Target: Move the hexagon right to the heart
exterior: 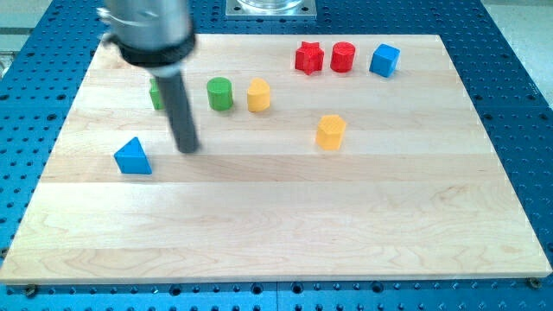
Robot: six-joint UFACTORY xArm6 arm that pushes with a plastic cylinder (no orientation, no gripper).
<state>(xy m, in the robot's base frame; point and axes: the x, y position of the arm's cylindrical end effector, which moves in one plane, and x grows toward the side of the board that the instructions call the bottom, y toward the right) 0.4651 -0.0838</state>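
A yellow block (330,131) that looks like a hexagon sits right of the board's middle. Another yellow block (258,95), which looks like a heart, sits up and to the left of it, just right of a green cylinder (219,93). My dark rod comes down from the view's top left, and my tip (187,149) rests on the board between the blue triangle (132,156) and the green cylinder, below both green blocks. It is far left of the yellow hexagon and touches no block. A second green block (156,94) is partly hidden behind the rod.
A red star (308,57), a red cylinder (343,56) and a blue cube (384,60) stand in a row at the view's top right. The wooden board (276,233) lies on a blue perforated table.
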